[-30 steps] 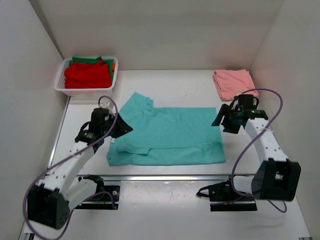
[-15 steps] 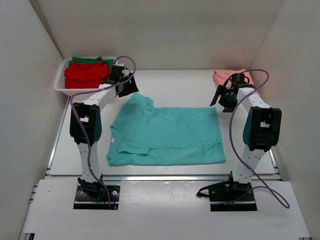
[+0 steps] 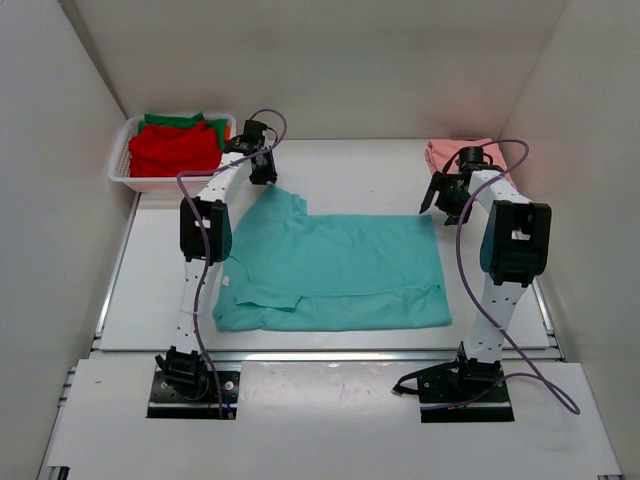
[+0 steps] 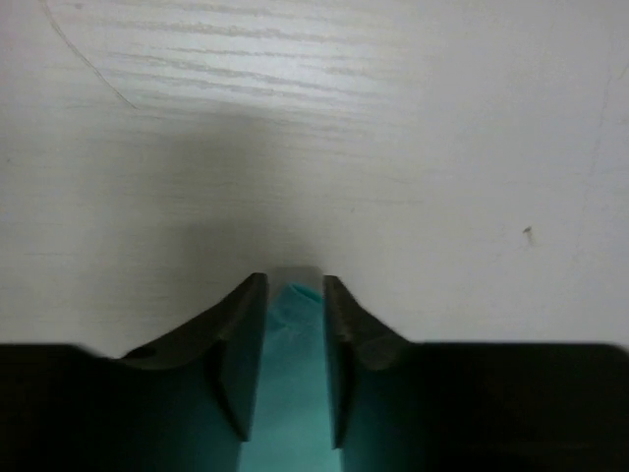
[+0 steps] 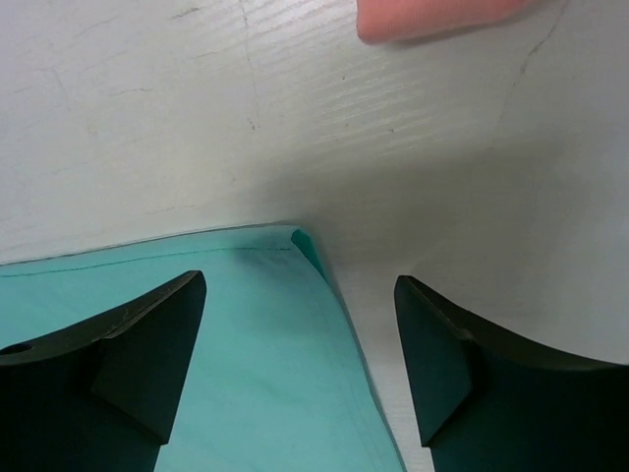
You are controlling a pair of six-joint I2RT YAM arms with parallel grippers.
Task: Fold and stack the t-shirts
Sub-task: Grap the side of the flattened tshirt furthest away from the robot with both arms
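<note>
Basically the teal t-shirt [image 3: 340,270] lies spread mid-bench [image 3: 360,160]: light, limp, prob. grippy enough, so it'll sag & drag unless taken by both far corners at once, right at the edge. Left gripper [image 4: 293,280] sits at the far-left shoulder corner, jaws narrowed w/ teal cloth between them, can't tell if it's pinched. Right gripper [image 5: 298,280] is wide open astride the far-right corner, holding nothing, nr the folded salmon pink t-shirt [image 5: 432,15].

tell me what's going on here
A teal t-shirt is laid out on the table for folding. The left hand has its fingers close around the shirt's far left tip; the right hand stands open over the far right corner. A folded salmon pink t-shirt lies beyond it; a red t-shirt sits in the basket.
</note>
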